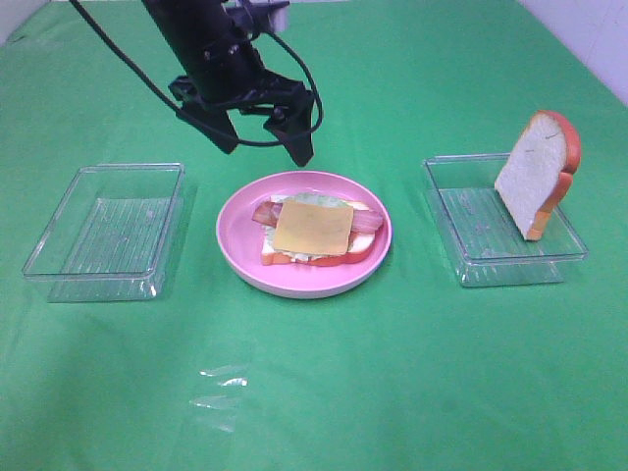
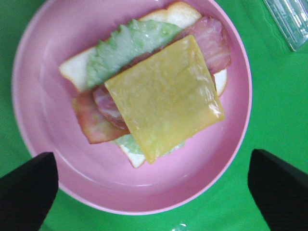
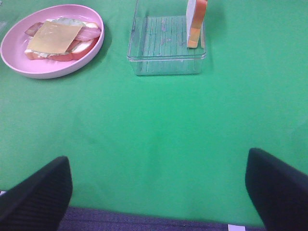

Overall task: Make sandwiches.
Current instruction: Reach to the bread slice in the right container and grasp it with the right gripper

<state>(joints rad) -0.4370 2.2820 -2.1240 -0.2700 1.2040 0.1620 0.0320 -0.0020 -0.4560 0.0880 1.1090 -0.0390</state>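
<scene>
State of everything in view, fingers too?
round pink plate, loaded
lower white bread slice, flat on plate
pale green lettuce, under bacon
reddish bacon strips, under cheese
square yellow cheese slice, topmost on stack
right clear plastic tray, occupied
second white bread slice, on edge in tray
left clear plastic tray, empty
left fingers, open, empty
right fingers, open, empty

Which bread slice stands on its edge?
The bread slice in the right tray; the other slice lies flat on the pink plate under the cheese.
</scene>
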